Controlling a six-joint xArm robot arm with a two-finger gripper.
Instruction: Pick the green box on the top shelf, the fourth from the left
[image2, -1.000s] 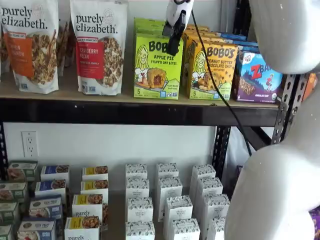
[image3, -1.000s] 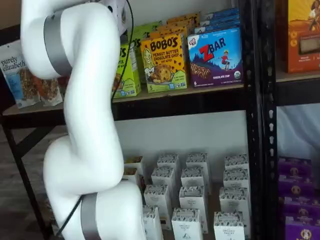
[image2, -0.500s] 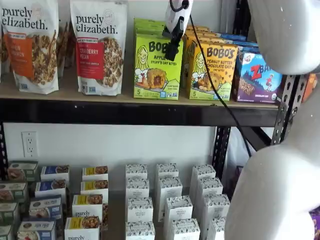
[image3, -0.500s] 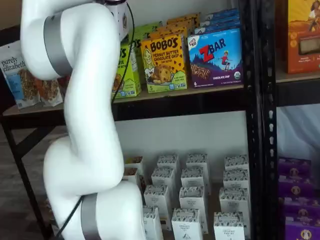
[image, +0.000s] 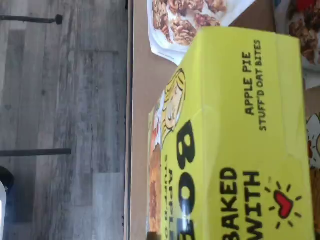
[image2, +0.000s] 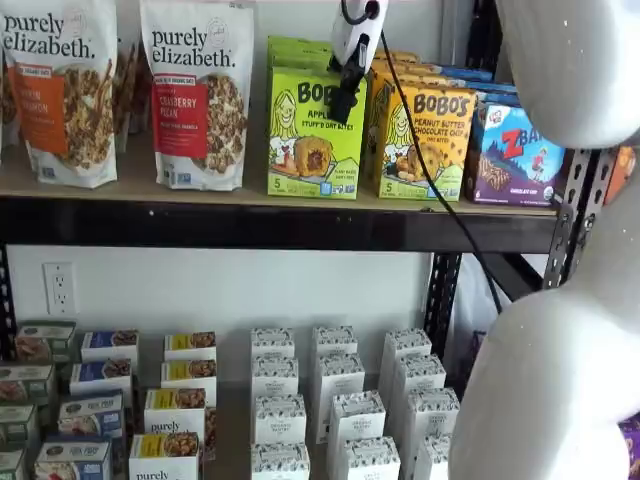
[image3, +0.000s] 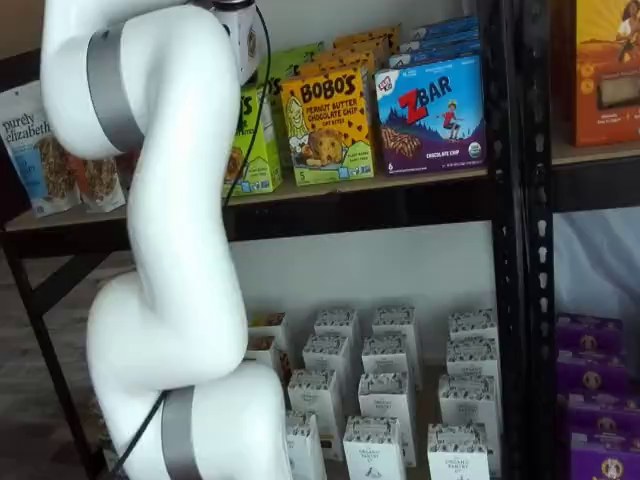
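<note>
The green box, a lime Bobo's Apple Pie carton, stands upright on the top shelf between a granola bag and a yellow-orange Bobo's carton. My gripper comes down from above at the box's upper right corner. One black finger shows side-on against the box's front face, so no gap can be read. In the wrist view the green box fills most of the picture from close above. In a shelf view my white arm hides part of the green box.
Purely Elizabeth granola bags stand left of the box. The peanut butter Bobo's carton and a ZBar box stand to its right. A black cable hangs in front of them. White cartons fill the lower shelf.
The gripper has stayed at the green box's top right corner. Over the last half second it has barely shifted.
</note>
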